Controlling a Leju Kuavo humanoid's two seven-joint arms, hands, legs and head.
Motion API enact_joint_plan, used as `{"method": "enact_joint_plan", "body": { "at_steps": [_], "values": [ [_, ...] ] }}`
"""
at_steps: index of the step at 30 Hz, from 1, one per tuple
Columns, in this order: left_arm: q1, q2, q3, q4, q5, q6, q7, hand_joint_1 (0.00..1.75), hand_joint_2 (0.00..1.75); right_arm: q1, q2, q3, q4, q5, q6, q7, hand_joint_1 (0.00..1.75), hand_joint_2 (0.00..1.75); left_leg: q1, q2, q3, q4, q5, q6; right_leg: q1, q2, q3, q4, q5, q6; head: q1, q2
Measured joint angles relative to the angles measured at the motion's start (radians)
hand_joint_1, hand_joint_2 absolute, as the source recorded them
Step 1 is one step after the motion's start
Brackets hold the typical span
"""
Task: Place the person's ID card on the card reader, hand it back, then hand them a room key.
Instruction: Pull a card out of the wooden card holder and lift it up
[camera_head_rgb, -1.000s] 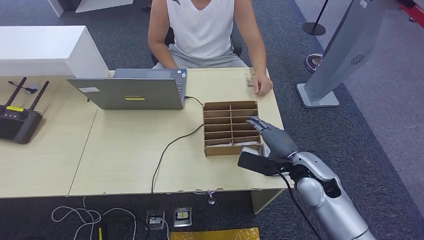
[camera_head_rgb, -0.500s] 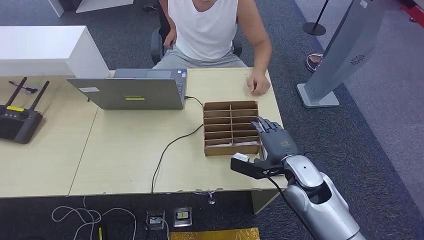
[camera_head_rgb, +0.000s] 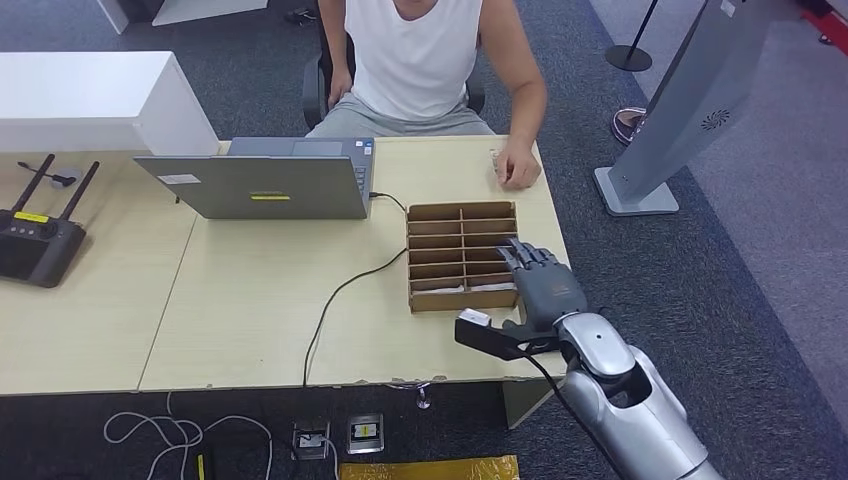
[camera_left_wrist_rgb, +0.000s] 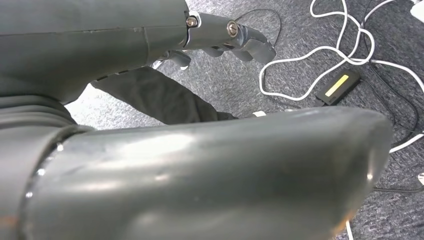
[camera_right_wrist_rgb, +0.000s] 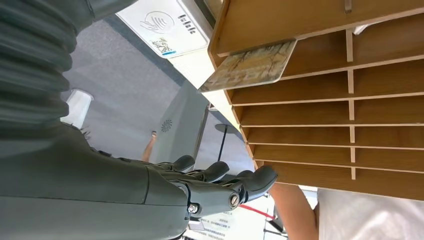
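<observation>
Shifted slightly back toward the table's (camera_head_rgb: 250, 300) front edge, your right hand (camera_head_rgb: 540, 285), fingers spread and grasping nothing, hovers beside the wooden organizer (camera_head_rgb: 462, 257); room-key step seemingly underway, next reach for its patterned card (camera_right_wrist_rgb: 250, 65).

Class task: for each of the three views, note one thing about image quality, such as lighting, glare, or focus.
Head view: even light, sharp, faint shadows on the table. Left wrist view: glare streaks on the blurred near thumb. Right wrist view: organizer sharp, ribbed cover dim and soft.
</observation>
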Motion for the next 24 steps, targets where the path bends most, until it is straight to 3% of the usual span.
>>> {"method": "enact_joint_plan", "body": {
  "at_steps": [5,24],
  "values": [
    [0.000,-0.002,0.000,0.000,-0.003,-0.001,0.000,0.00,0.00,0.002,0.019,0.002,0.036,0.010,-0.043,0.006,0.00,1.75,0.000,0.000,0.000,0.000,0.000,0.000,0.000,0.000,0.000,0.000,0.000,0.000,0.000,0.000],
    [-0.008,-0.005,0.000,0.000,-0.017,-0.018,0.002,0.00,0.00,-0.014,0.054,0.003,0.130,-0.020,-0.065,-0.010,0.00,1.75,0.000,0.000,0.000,0.000,0.000,0.000,0.000,0.001,0.000,0.000,0.000,0.000,0.000,0.000]
  ]
}}
